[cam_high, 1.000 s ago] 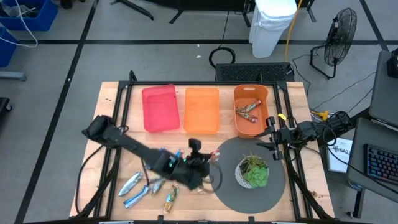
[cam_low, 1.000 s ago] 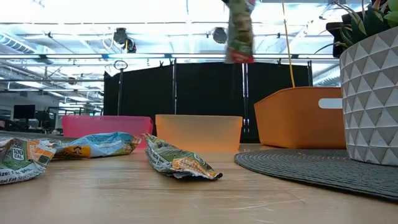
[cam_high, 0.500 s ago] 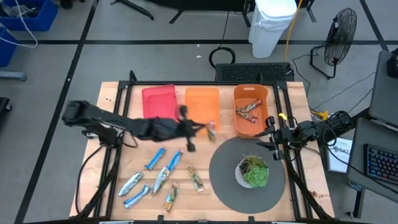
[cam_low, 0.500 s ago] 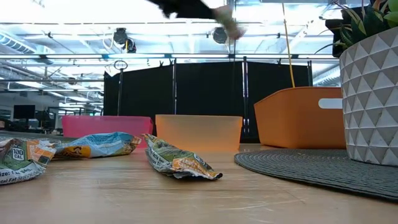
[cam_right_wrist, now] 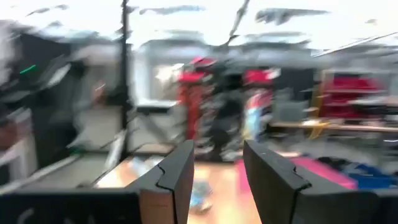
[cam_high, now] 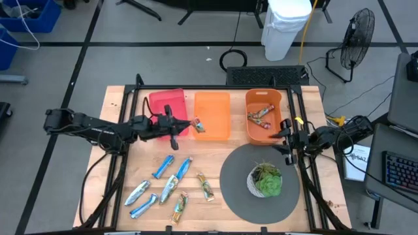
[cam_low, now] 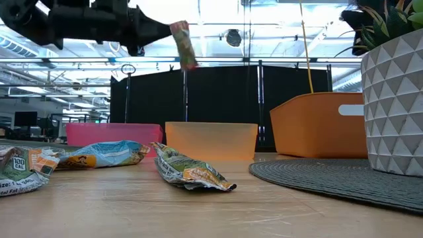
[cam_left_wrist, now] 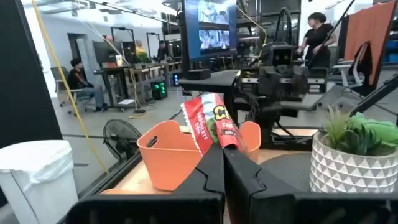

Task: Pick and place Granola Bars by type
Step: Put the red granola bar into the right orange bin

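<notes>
We find the left gripper [cam_high: 189, 124] raised over the near edge of the middle, pale-orange plastic bin [cam_high: 212, 115], its jaws clamped on one red-and-green foil-wrapped granola bar [cam_high: 198, 126]. In the left wrist view that bar [cam_left_wrist: 210, 121] stands up between the two closed dark fingers [cam_left_wrist: 249, 180]; in the low view it [cam_low: 183, 44] hangs tilted, high above the table. Half a second earlier the same gripper held the bar further right, by the gap between the pale-orange bin and the deep orange plastic tub [cam_high: 263, 116]; a full second earlier it was over the loose bars near the round dark-grey woven mat [cam_high: 260, 181]. The arm has since drawn back leftward and now stretches across the pink plastic bin [cam_high: 167, 112].

On the wooden table [cam_high: 117, 111] several bars remain loose: blue or silver-blue foil-wrapped bars [cam_high: 163, 166] and green-gold ones [cam_high: 206, 187], unchanged from half a second ago. The deep orange tub holds two brown-red wrapped bars [cam_high: 260, 116]. We see no contents in the pink bin.

The right gripper [cam_high: 286, 135] is at the table's right edge beside the deep orange tub, jaws parted and empty, as its wrist view shows; it has begun to rise slightly. The white faceted pot with a green plant [cam_high: 264, 181] sits on the mat, unmoved.
</notes>
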